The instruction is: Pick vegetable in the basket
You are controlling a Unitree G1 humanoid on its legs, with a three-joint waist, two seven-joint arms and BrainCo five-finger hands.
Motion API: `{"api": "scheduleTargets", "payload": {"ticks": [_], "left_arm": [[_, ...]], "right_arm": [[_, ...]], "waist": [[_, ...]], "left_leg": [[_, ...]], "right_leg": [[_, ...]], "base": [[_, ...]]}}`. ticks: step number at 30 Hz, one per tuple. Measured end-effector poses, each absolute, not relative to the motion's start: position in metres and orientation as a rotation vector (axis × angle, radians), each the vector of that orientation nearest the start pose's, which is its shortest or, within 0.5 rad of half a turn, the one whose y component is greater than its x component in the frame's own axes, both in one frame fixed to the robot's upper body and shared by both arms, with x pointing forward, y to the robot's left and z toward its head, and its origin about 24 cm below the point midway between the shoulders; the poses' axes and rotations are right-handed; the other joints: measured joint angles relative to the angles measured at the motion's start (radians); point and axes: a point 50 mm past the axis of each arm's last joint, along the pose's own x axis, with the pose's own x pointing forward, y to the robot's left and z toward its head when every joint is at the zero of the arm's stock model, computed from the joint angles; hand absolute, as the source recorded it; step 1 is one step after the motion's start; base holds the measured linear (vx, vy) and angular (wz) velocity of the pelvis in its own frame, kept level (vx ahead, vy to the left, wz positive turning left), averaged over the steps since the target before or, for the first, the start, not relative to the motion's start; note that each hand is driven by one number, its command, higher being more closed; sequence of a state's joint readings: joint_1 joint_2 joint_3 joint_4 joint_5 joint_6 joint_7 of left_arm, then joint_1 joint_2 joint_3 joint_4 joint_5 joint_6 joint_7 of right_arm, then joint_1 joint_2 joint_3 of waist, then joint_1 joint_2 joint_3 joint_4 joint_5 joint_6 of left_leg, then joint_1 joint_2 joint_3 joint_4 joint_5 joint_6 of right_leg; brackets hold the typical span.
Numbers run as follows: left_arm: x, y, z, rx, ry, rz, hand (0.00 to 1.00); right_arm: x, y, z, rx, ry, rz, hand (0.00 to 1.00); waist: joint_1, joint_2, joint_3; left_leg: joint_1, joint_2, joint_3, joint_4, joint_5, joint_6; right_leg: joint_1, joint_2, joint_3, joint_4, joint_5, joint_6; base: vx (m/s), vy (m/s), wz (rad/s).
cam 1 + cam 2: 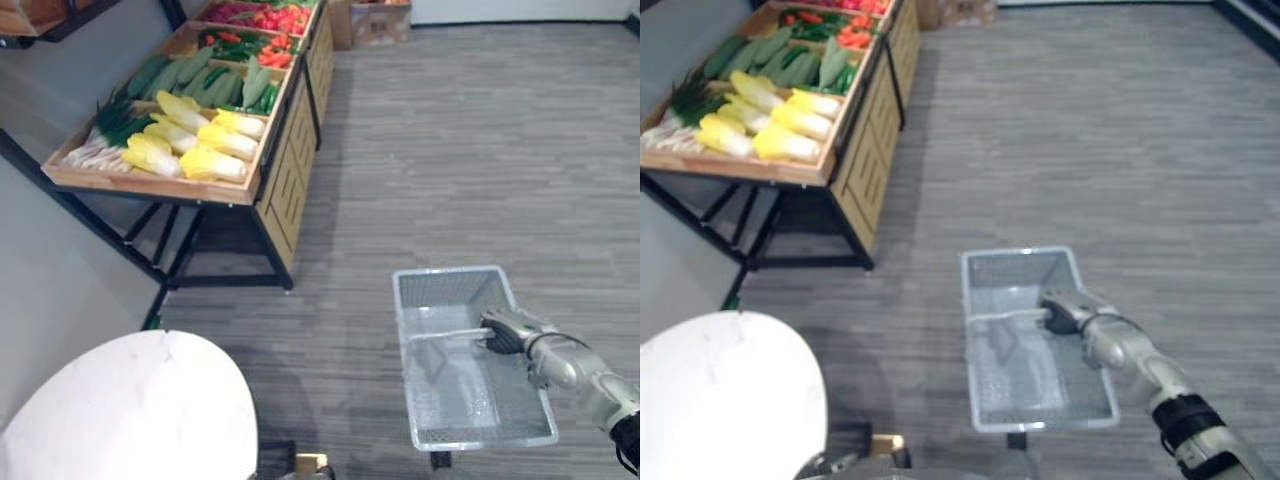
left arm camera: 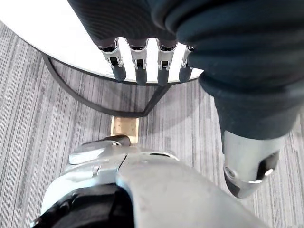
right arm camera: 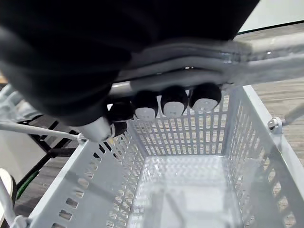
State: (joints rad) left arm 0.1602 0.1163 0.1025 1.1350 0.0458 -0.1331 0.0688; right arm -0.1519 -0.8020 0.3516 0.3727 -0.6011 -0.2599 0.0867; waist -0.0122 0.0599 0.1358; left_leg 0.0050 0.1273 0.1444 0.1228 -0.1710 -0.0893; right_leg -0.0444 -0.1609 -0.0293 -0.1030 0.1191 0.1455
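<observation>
This looks like the opening step: carrying the basket (image 1: 450, 275) to the produce, with no vegetable picked yet. The right hand (image 1: 510, 333) has its fingers (image 3: 173, 100) curled round the handle (image 1: 445, 336), and the basket hangs at 4 o'clock in the eye views, its mesh bottom bare in the right wrist view. The left hand (image 2: 137, 66) holds nothing; its fingers are straight and side by side, showing against the table (image 1: 140, 410) at 7 o'clock. The vegetables lie on the stand (image 1: 285, 190) at 10 o'clock, well apart from the basket. The next move likely calls for stepping toward 10 o'clock until the stand is in reach, then sending the free left hand to a near item, likely a cabbage (image 1: 213, 163). By count there is one basket, one table and one stand. It holds roughly six yellow cabbages, with cucumbers (image 1: 190, 75), leeks (image 1: 100, 145) and peppers (image 1: 285, 18) too crowded to count.
</observation>
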Motion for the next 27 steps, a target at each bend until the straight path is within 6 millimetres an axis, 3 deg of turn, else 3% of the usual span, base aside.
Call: {"api": "scheduleTargets", "payload": {"ticks": [4,7,9,10,11,12,15,16,18,19,22,23,24,25,26,27], "left_arm": [[0.056,0.21,-0.166,0.135,1.144,0.191,0.0],[0.06,0.21,-0.165,0.15,1.128,0.169,0.0],[0.06,0.211,-0.164,0.171,1.127,0.151,0.0],[0.06,0.211,-0.165,0.178,1.128,0.14,0.0],[0.058,0.211,-0.165,0.184,1.134,0.136,0.0],[0.057,0.214,-0.165,0.193,1.139,0.136,0.0],[0.057,0.221,-0.163,0.226,1.143,0.129,0.0],[0.058,0.223,-0.163,0.231,1.141,0.132,0.0],[0.06,0.222,-0.163,0.227,1.145,0.13,0.0],[0.062,0.222,-0.163,0.229,1.139,0.13,0.0],[0.067,0.22,-0.162,0.226,1.125,0.125,0.0],[0.068,0.221,-0.162,0.229,1.123,0.126,0.0],[0.069,0.225,-0.161,0.239,1.122,0.13,0.0],[0.072,0.215,-0.163,0.221,1.117,0.113,0.0],[0.075,0.21,-0.163,0.211,1.108,0.105,0.0],[0.084,0.205,-0.161,0.207,1.077,0.094,0.0]], "right_arm": [[0.253,-0.261,0.022,-1.367,0.163,0.491,1.0],[0.245,-0.267,0.017,-1.325,0.194,0.447,1.0],[0.24,-0.271,0.012,-1.312,0.224,0.432,1.0],[0.235,-0.275,0.009,-1.303,0.252,0.41,1.0],[0.235,-0.275,0.008,-1.293,0.26,0.397,1.0],[0.233,-0.273,0.004,-1.278,0.27,0.397,1.0],[0.232,-0.27,0.002,-1.236,0.264,0.357,1.0],[0.232,-0.269,0.002,-1.221,0.259,0.35,1.0],[0.234,-0.264,0.0,-1.192,0.247,0.341,1.0],[0.234,-0.264,0.001,-1.184,0.243,0.335,1.0],[0.236,-0.269,0.006,-1.181,0.239,0.299,1.0],[0.237,-0.272,0.007,-1.179,0.241,0.281,1.0],[0.237,-0.276,0.01,-1.178,0.241,0.256,1.0],[0.238,-0.286,0.014,-1.176,0.256,0.2,1.0],[0.238,-0.29,0.016,-1.174,0.263,0.175,1.0],[0.245,-0.292,0.02,-1.173,0.261,0.149,1.0]], "waist": [[-0.001,-0.003,0.001],[-0.002,-0.019,0.004],[-0.006,-0.026,0.006],[-0.009,-0.032,0.011],[-0.012,-0.029,0.015],[-0.016,-0.036,0.02],[-0.02,-0.07,0.028],[-0.027,-0.067,0.032],[-0.043,-0.063,0.037],[-0.046,-0.057,0.045],[-0.066,-0.055,0.053],[-0.067,-0.069,0.052],[-0.069,-0.076,0.06],[-0.072,-0.033,0.061],[-0.067,-0.005,0.047],[-0.061,0.023,0.036]], "left_leg": [[0.013,0.001,-0.015,0.0,-0.019,-0.001],[0.017,-0.007,-0.014,0.013,-0.038,0.006],[0.017,-0.015,-0.018,0.03,-0.057,0.011],[0.023,-0.024,-0.02,0.037,-0.09,0.023],[0.039,-0.021,-0.019,0.032,-0.092,0.03],[0.07,-0.026,-0.016,0.019,-0.088,0.039],[0.133,-0.051,-0.018,-0.019,-0.079,0.062],[0.145,-0.055,-0.025,-0.033,-0.071,0.079],[0.138,-0.03,-0.043,-0.033,-0.072,0.082],[0.137,-0.015,-0.051,-0.037,-0.072,0.082],[0.168,0.0,-0.077,-0.068,-0.082,0.071],[0.19,-0.002,-0.076,-0.071,-0.09,0.057],[0.22,-0.005,-0.089,-0.07,-0.12,0.028],[0.231,0.038,-0.106,-0.059,-0.143,0.015],[0.226,0.059,-0.117,-0.047,-0.139,0.012],[0.187,0.074,-0.143,0.029,-0.095,0.016]], "right_leg": [[-0.001,0.008,0.021,0.0,0.0,0.0],[-0.015,0.002,0.031,0.033,-0.011,0.004],[-0.052,-0.007,0.033,0.132,-0.058,0.008],[-0.126,-0.016,0.024,0.305,-0.089,0.006],[-0.199,-0.018,0.004,0.459,-0.08,-0.016],[-0.241,-0.028,-0.015,0.571,-0.056,-0.073],[-0.258,-0.075,-0.052,0.676,-0.042,-0.09],[-0.291,-0.091,-0.072,0.718,-0.046,-0.09],[-0.299,-0.074,-0.12,0.667,-0.102,-0.108],[-0.3,-0.054,-0.14,0.599,-0.101,-0.108],[-0.301,-0.03,-0.134,0.302,-0.057,-0.055],[-0.294,-0.034,-0.127,0.227,-0.047,-0.04],[-0.287,-0.041,-0.124,0.201,-0.009,-0.047],[-0.31,-0.013,-0.142,0.289,0.029,-0.063],[-0.331,0.002,-0.153,0.329,-0.012,-0.079],[-0.355,0.017,-0.155,0.392,-0.068,-0.108]], "base": [[0.05,0.007,-0.16],[0.0,0.047,-0.12],[-0.03,0.071,-0.03],[-0.07,0.078,-0.13],[-0.08,0.1,-0.17],[-0.03,0.072,-0.1],[0.02,0.075,0.04],[0.07,0.012,0.07],[0.16,-0.023,0.2],[0.23,-0.078,0.27],[0.31,-0.165,0.33],[0.4,-0.302,0.28],[0.39,-0.319,0.37],[0.47,-0.364,0.33],[0.41,-0.294,0.08],[0.5,-0.355,-0.09]]}}
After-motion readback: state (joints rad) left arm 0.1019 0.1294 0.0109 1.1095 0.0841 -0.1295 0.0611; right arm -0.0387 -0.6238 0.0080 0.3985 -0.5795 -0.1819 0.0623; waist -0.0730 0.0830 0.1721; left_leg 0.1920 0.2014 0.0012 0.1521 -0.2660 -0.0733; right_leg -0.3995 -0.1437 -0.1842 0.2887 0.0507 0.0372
